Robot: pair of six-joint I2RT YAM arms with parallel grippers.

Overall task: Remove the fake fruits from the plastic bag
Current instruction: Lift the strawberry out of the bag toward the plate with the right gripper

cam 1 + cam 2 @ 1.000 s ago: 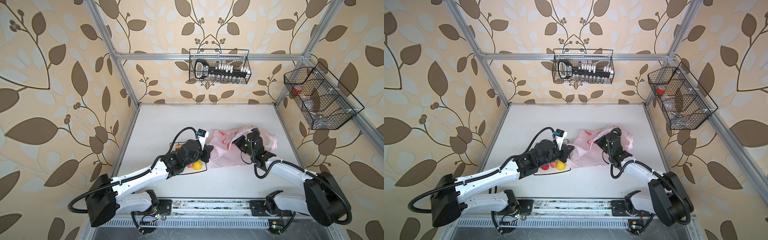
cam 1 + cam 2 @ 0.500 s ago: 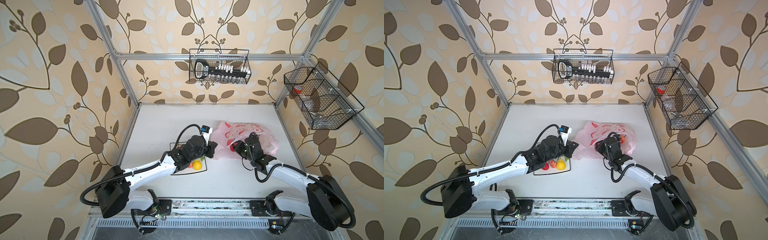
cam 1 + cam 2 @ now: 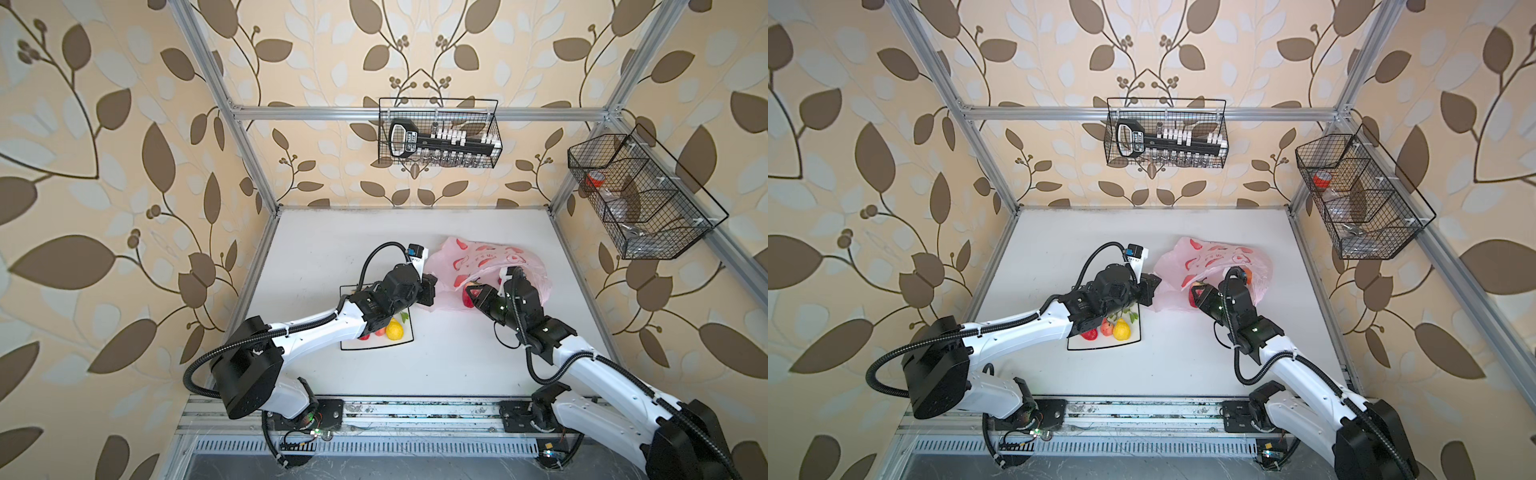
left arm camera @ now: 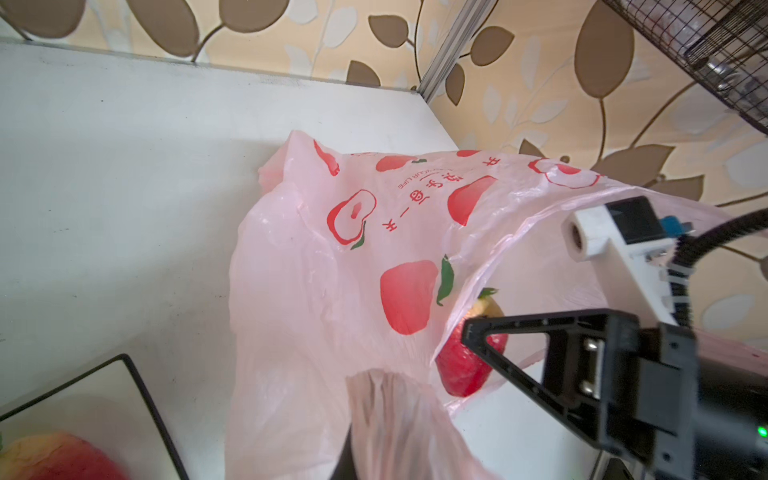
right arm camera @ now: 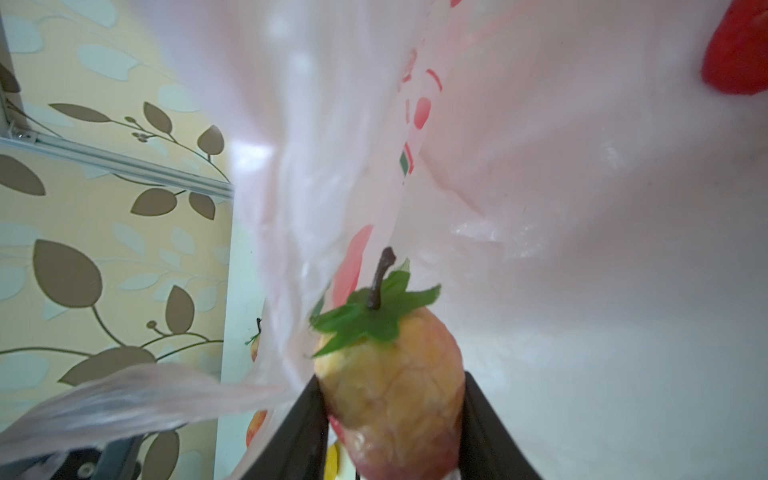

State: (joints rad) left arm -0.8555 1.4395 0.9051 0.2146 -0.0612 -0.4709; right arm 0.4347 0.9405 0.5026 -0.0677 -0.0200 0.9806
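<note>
My right claw [image 5: 390, 380] pinches a strawberry [image 4: 461, 374], one of the fake fruits, right at the open mouth of the plastic bag [image 3: 478, 257]. The strawberry's stem and green leaves point away from my wrist, and the bag's pink film arches over fruit and claw alike. My left claw [image 3: 428, 291] is pressed together on a bunched strip of the bag's edge, lifting it. Just beside the bag on that side, a plate [image 3: 374, 348] sits on the table [image 3: 415, 232] with more fake fruits, a yellow pear [image 3: 1121, 330] among them.
</note>
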